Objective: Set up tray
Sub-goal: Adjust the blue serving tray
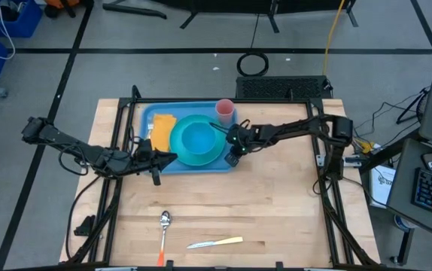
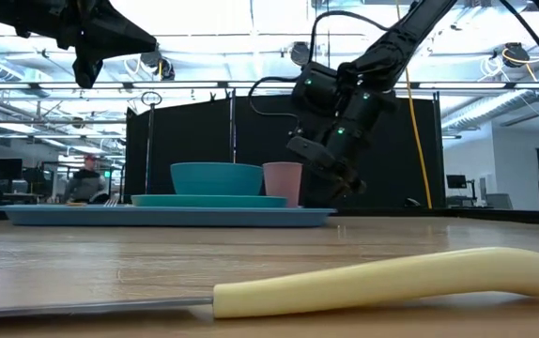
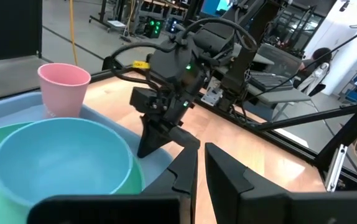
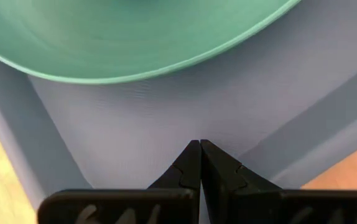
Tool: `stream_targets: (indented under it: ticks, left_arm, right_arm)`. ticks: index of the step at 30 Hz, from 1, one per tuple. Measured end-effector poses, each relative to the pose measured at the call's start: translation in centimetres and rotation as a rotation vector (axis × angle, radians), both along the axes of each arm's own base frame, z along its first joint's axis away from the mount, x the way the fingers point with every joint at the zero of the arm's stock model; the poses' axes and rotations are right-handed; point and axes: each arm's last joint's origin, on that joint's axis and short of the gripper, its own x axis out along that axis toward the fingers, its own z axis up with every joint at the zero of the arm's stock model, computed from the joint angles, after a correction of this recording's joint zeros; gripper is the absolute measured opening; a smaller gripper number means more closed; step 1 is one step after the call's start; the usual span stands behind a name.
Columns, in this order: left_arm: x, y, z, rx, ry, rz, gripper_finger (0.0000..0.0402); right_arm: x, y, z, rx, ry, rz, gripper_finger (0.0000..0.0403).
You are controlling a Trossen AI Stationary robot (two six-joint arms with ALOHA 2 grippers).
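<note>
From above, the large light-blue plastic tray (image 1: 147, 119) is sitting toward the far side of the wooden bench (image 1: 276, 203), carrying a round teal plate (image 1: 201, 156), a pale blue bowl (image 1: 198, 138), a pink cup (image 1: 225, 111) and a yellow cloth (image 1: 162, 129). The left hand (image 1: 160, 160) is hovering at the tray's near-left edge, the right hand (image 1: 233, 154) at its near-right corner; bare wood is lying open toward a metal spoon (image 1: 165, 220) and a cream-handled knife (image 1: 214, 242). Level across, the knife (image 2: 345, 280) is blurring the foreground. In the left wrist view, the left fingers (image 3: 228, 180) are standing narrowly apart, holding nothing. The right wrist view is showing the right fingers (image 4: 188, 163) pressed together over the tray floor (image 4: 141, 124), the plate rim (image 4: 129, 68) cut off.
</note>
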Motion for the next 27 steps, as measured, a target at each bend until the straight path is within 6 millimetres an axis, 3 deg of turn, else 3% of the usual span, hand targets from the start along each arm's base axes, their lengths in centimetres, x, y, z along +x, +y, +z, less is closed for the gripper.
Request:
stream_targets:
  ticks: [27]
  left_arm:
    - [0.0,0.0,-0.2,-0.005,0.013,0.002,0.0033]
  right_arm:
    - [-0.5,2.9,0.1,-0.064,0.115,-0.012,0.0000]
